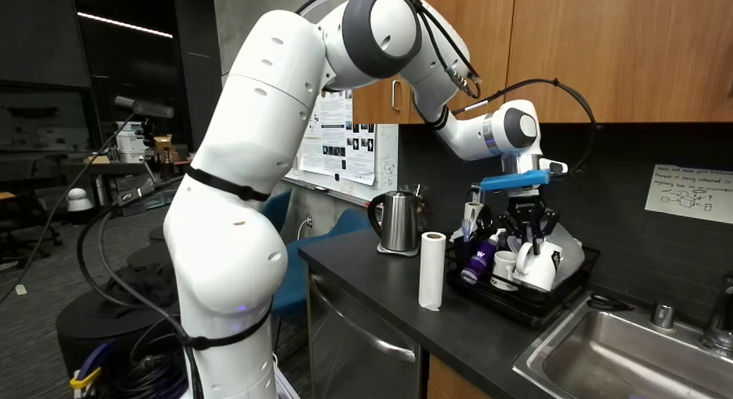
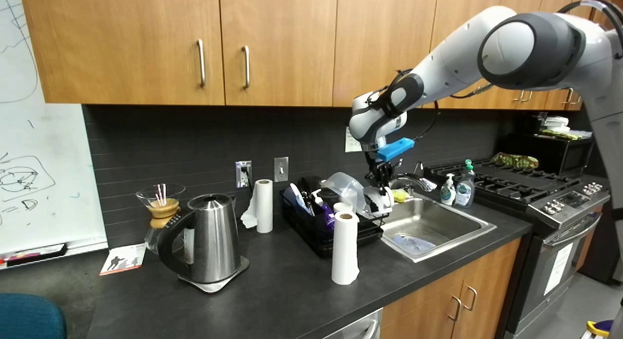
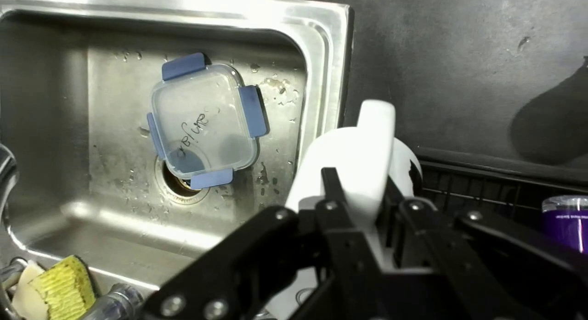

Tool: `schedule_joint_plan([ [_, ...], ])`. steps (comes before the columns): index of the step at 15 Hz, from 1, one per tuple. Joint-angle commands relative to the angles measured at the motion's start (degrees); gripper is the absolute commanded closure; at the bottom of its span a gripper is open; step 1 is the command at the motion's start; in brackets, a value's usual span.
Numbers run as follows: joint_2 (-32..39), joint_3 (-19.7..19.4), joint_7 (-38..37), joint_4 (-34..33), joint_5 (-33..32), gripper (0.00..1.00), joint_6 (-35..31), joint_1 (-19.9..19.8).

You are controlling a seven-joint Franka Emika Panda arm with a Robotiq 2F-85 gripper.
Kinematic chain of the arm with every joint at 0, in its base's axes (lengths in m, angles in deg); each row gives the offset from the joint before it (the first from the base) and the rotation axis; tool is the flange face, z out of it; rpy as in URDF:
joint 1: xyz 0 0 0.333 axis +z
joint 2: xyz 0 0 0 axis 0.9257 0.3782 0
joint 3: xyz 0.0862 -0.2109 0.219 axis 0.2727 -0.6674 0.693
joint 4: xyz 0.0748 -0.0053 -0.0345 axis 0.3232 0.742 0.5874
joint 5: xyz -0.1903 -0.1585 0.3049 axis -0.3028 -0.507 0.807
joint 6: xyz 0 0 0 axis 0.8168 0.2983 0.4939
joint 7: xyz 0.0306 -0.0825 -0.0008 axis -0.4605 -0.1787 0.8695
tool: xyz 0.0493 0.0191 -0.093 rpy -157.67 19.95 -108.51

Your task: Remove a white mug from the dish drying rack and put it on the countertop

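The claw (image 1: pixel 536 250) pinches the tilted white mug (image 1: pixel 543 272) by its handle (image 3: pixel 376 131) at the rack (image 1: pixel 507 300), near the surface's (image 2: pixel 282 290) back edge.

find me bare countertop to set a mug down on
The countertop is bare between the kettle and front towel roll, and again between that roll and the sink. The dish drying rack is crowded: a purple bottle and second mug sit close together, with the white mug at its sink end.
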Motion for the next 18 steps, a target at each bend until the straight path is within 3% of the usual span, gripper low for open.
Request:
schedule_joint_plan([
  [1, -3.7, -0.2, -1.7, 2.5, -0.1, 0.95, 1.3, 0.3],
  [18, -18.2, -0.1, -22.0, 20.7, -0.9, 0.95, -2.2, 1.7],
])
